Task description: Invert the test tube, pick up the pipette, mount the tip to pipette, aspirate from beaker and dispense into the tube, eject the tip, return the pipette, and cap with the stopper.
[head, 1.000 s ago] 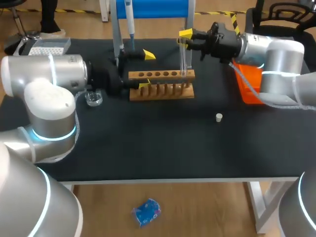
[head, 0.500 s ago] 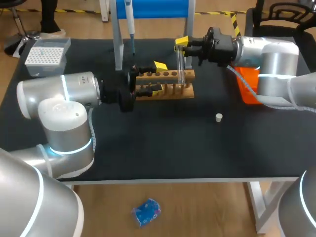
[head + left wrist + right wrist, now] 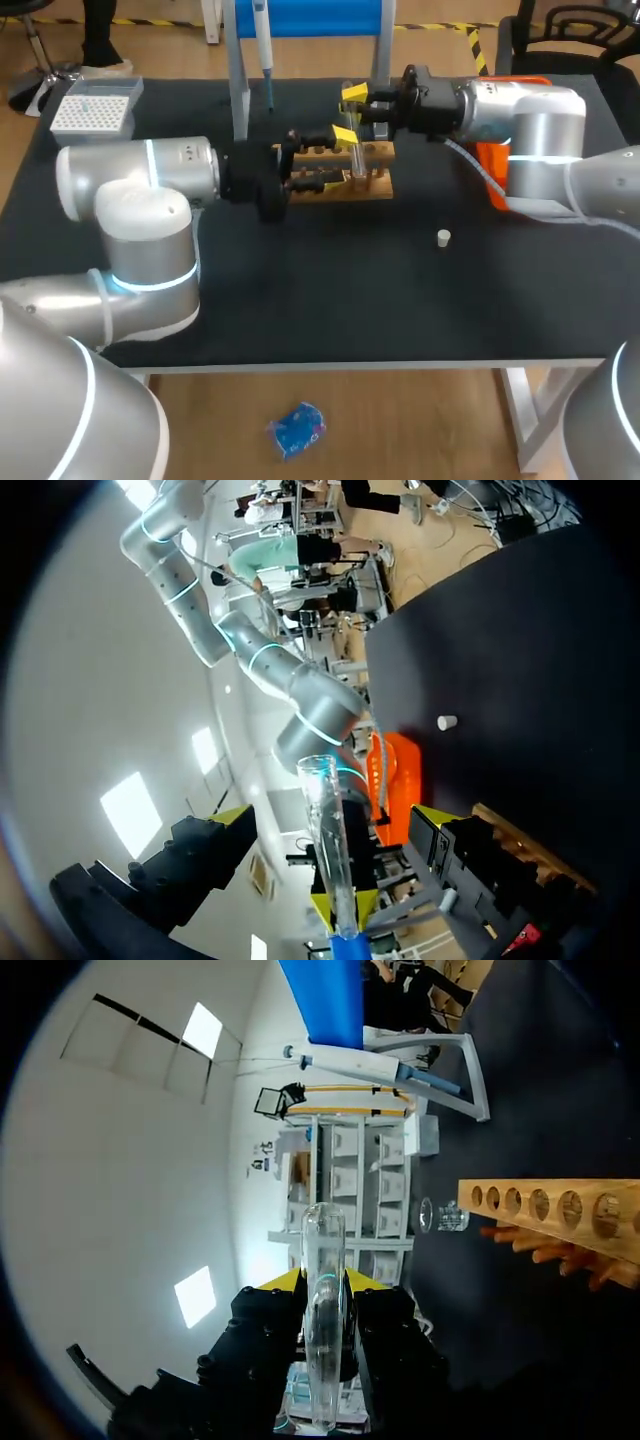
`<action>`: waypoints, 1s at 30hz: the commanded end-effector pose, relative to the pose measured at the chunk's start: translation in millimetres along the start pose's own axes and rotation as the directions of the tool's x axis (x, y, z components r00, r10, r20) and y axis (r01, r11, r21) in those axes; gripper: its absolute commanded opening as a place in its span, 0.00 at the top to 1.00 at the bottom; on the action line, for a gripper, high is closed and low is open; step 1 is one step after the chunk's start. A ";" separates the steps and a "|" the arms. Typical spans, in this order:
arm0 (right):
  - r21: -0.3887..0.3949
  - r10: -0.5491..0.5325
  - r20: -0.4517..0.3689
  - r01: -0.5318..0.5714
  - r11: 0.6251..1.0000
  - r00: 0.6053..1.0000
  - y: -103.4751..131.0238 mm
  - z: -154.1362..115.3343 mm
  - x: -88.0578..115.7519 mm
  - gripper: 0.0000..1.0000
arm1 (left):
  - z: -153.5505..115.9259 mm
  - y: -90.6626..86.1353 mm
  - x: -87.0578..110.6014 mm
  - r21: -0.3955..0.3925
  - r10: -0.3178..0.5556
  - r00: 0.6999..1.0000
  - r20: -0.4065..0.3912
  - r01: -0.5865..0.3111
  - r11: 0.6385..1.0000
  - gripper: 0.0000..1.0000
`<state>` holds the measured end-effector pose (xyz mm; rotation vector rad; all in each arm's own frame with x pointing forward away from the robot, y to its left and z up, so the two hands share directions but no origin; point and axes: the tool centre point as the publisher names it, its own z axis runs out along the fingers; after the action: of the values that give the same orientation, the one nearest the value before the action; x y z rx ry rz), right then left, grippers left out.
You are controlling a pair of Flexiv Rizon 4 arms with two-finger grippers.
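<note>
The test tube [image 3: 324, 1260] sits clamped in our right gripper [image 3: 322, 1285], by the wooden rack [image 3: 375, 186]. Our left gripper [image 3: 333, 818] stands spread on either side of it, not touching. Farther back, the pipette [image 3: 262, 30] hangs on its stand.

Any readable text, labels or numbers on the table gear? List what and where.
None readable. The pipette, tip box, test tube, wooden rack and orange bin show no legible print; any marks on the pipette are too small to tell.
</note>
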<state>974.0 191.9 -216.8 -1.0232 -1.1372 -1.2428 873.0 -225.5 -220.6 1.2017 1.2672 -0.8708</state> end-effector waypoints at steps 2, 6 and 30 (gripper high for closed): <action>0.020 0.001 0.002 -0.001 1.000 1.000 7.3 4.0 -6.7 1.00 | 12.3 4.8 0.2 0.015 -0.003 1.000 0.006 0.002 1.000 0.00; 0.034 -0.002 0.011 0.002 0.999 1.000 8.1 6.8 -7.9 1.00 | 15.4 5.6 2.3 0.012 -0.013 1.000 0.011 0.013 1.000 0.00; 0.088 -0.002 0.035 -0.001 0.996 0.999 7.6 15.6 -8.8 1.00 | 17.4 11.6 9.9 0.013 -0.057 0.998 0.026 0.057 0.998 0.58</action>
<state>977.8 209.1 -221.6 -0.9884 -1.2051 -1.1750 888.4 -237.7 -228.6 1.1670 1.2871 -0.9358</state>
